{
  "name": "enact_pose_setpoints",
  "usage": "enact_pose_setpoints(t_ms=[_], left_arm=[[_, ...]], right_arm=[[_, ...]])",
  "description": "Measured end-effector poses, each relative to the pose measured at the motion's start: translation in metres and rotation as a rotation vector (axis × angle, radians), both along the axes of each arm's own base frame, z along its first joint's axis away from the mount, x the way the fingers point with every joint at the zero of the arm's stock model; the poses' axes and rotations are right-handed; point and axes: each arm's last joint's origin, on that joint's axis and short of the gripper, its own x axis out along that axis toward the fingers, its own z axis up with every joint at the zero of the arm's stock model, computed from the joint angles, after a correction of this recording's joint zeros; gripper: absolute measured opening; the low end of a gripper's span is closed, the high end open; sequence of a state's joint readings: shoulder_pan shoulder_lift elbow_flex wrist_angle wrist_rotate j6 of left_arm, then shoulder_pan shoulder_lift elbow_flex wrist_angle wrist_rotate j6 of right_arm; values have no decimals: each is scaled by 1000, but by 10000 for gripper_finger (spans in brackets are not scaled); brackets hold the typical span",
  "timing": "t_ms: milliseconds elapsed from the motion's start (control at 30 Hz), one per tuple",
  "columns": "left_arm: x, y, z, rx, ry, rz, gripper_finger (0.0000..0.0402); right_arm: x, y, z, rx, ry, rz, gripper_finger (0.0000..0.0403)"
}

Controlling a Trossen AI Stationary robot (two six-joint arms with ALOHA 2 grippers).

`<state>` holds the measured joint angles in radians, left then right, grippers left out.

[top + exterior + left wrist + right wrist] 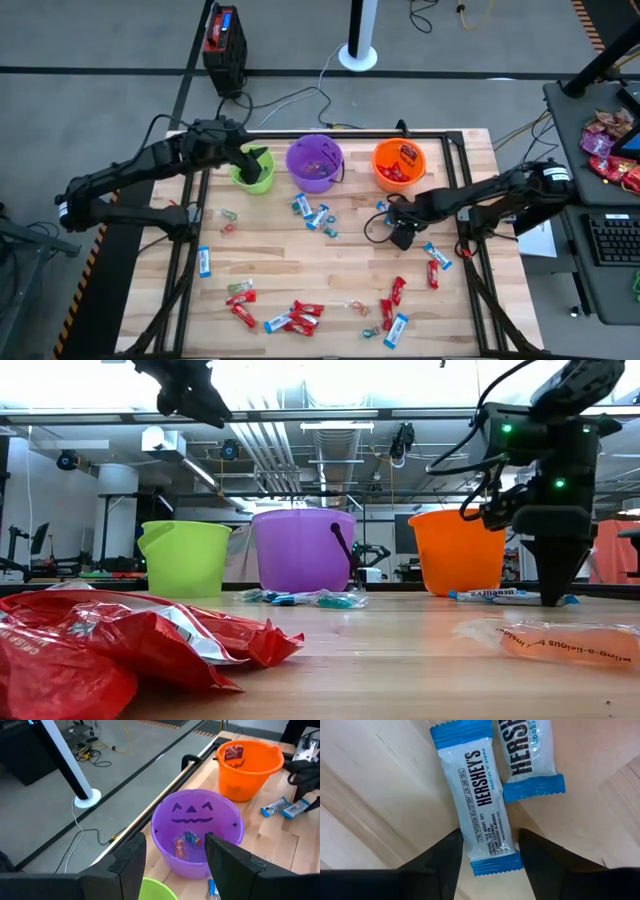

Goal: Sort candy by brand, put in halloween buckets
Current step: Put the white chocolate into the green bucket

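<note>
Three buckets stand in a row at the table's far edge: lime green (255, 174), purple (315, 162) and orange (398, 165). My left gripper (175, 855) hangs open and empty above the green bucket (157, 891), facing the purple bucket (197, 832), which holds a few candies. My right gripper (490, 855) is open and low at the table (400, 232), in front of the orange bucket. Its fingers stand on either side of a blue-and-white candy (480, 800) lying flat. A second blue-and-white candy (527, 755) lies beside it. My right gripper comes from above, pointing down, with its fingers across the blue-and-white candy's end (492, 857), one beside each long edge. Whether the fingers touch the wrapper, I cannot tell. The candy lies flat on the table.
Candies lie scattered over the table: blue-and-white ones (315, 215) before the purple bucket, red ones (300, 315) near the near edge, more at the right (435, 258). Red wrappers (100, 645) lie close to the low camera. The orange bucket (247, 762) holds a red candy.
</note>
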<state>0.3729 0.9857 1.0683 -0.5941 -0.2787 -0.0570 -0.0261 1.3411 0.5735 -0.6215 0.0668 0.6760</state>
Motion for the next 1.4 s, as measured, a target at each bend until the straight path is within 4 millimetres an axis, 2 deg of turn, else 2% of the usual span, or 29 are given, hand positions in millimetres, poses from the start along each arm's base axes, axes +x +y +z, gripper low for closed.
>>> enact_pose_setpoints(t_ms=[300,467,600,767,867,1000,1133,1233,1400], left_arm=[[12,5,-6,-7,19,-1,185],[13,5,-7,-16,19,-6,185],[12,1,-9,-76,30,-114,185],[15,-9,-16,-208,15,-460,185],[22,-10,-20,-217,-19,-578,185],[38,-8,-24,-217,-104,-698,185],[59,-3,-27,-198,-195,-801,185],[75,2,-29,-175,-233,-828,185],[96,8,-32,-169,-277,-862,185]], right_arm=[[-6,0,-13,13,-44,7,91],[-1,2,-7,68,-86,18,91],[6,3,13,98,-174,17,90],[18,6,48,231,-388,33,90],[26,8,63,301,-531,22,90],[43,8,92,367,-850,36,90],[59,-2,114,360,-1126,27,90],[71,-11,129,329,-1226,37,90],[96,-19,156,313,-1291,172,90]])
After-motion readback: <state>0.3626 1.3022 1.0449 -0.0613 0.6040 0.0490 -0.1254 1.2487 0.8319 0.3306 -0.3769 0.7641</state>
